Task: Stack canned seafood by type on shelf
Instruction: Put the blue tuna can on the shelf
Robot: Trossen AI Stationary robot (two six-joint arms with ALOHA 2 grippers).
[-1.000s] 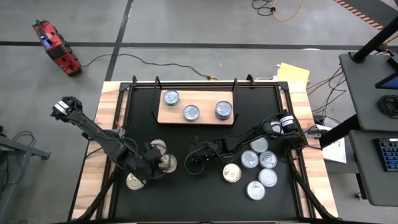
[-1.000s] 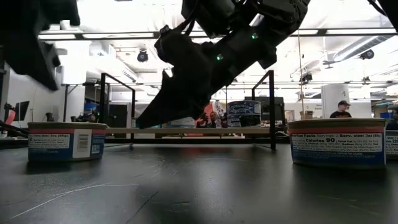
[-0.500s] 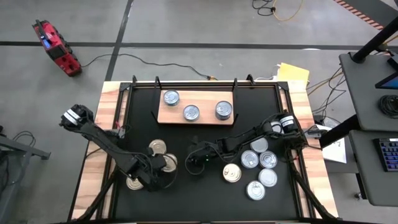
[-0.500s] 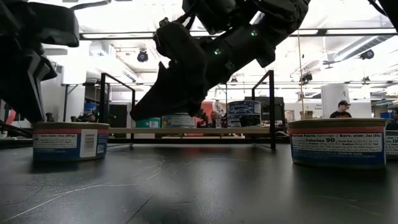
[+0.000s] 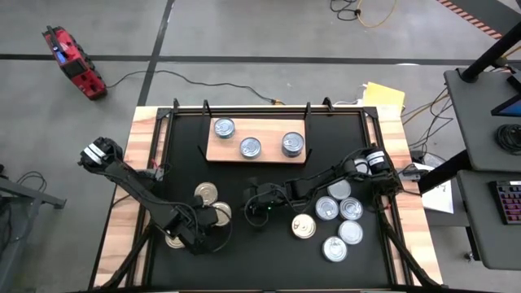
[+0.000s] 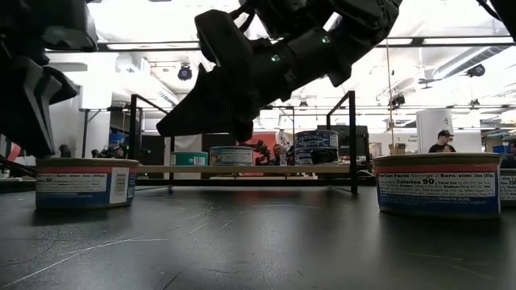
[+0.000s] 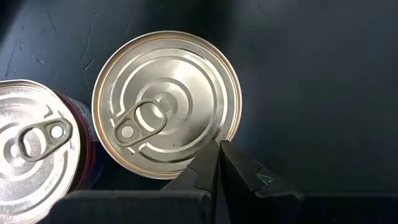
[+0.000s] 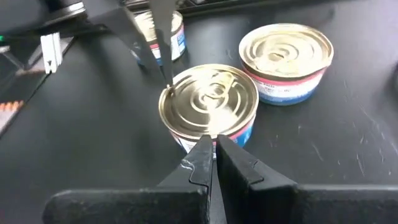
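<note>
Left gripper [image 7: 217,144] pinched empty, poised over gold-topped can [image 7: 166,104]; right gripper [image 8: 214,140] likewise empty. Next: spread fingers, grasp, carry to shelf [image 5: 273,153].

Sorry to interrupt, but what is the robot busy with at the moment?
It is sorting tins onto the wooden shelf, where four cans stand so far. The left gripper is shut and empty beside a gold-topped can at front left. The right gripper, also shut and empty, hovers mid-table. More cans wait at front right.
</note>
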